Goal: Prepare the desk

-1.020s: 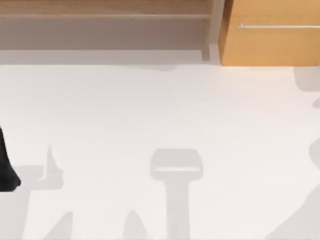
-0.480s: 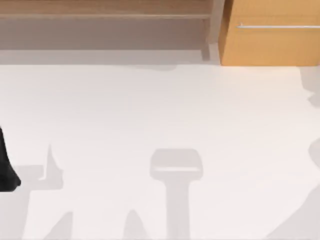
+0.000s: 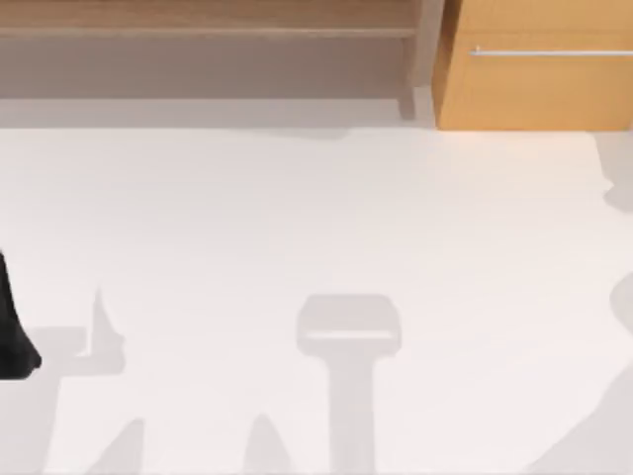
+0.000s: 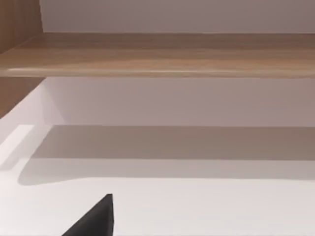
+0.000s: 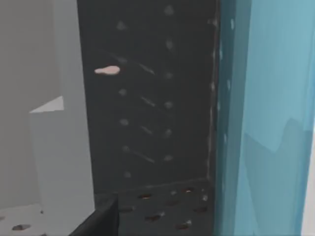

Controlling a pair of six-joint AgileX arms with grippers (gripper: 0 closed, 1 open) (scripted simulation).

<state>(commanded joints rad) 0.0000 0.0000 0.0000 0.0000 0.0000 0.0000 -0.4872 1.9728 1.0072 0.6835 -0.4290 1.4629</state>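
A dark part of the left arm is seen at the left edge of the top view, low over the white worktop; whether its gripper is wide or narrow cannot be told. In the left wrist view a black finger tip of the left gripper is seen above the worktop, faced toward a wooden shelf at the back.

In the right wrist view a black finger tip of the right gripper is seen close before a dark perforated panel, with a translucent blue wall beside it and a pale grey block on the other side. Its opening cannot be judged either, and what these things are cannot be told.

Nothing is seen lying on the bare stretch of worktop; only shadows fall across it. An orange-brown drawer front with a thin metal handle stands at the back right. This bare worktop would fit a desk yet to be laid out as well as one already tidied, so the stage cannot be settled.

No brand, label or legible writing is seen.
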